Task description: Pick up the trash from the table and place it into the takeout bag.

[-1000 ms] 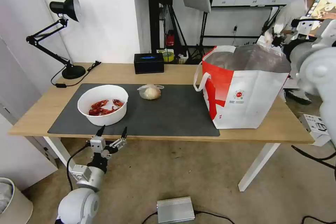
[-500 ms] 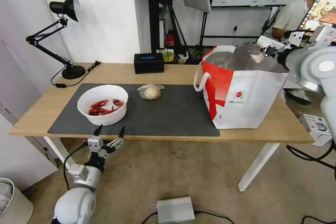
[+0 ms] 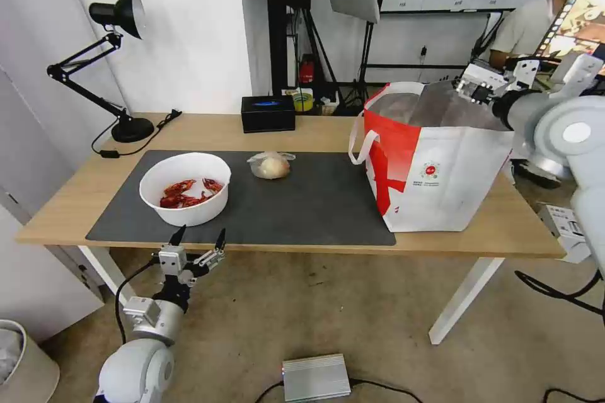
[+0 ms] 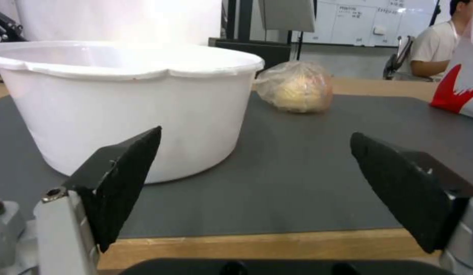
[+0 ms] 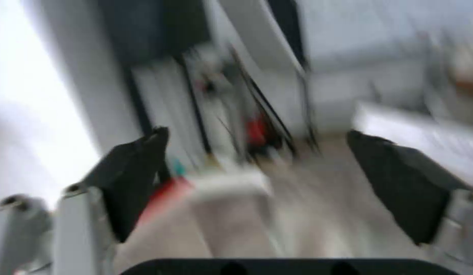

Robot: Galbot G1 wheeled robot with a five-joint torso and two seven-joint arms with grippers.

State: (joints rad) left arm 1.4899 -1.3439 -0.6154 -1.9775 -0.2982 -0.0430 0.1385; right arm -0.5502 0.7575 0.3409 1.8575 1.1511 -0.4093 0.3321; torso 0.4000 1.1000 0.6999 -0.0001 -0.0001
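A white round bowl of red crayfish shells stands on the left of the dark grey mat. A clear bag with a beige lump lies at the mat's far edge. The takeout bag stands open at the right end of the table. My left gripper hangs open just off the table's front edge, in front of the bowl. Over the takeout bag's far right rim, my right gripper is open with nothing between its fingers.
A black desk lamp stands at the table's far left corner and a small black box at the back edge. On the floor lie a grey metal box and a white carton; a bin sits at the left.
A white tissue was at my right gripper above the bag's mouth; it no longer shows. The right arm has swung a little sideways over the bag. The left gripper barely moved.
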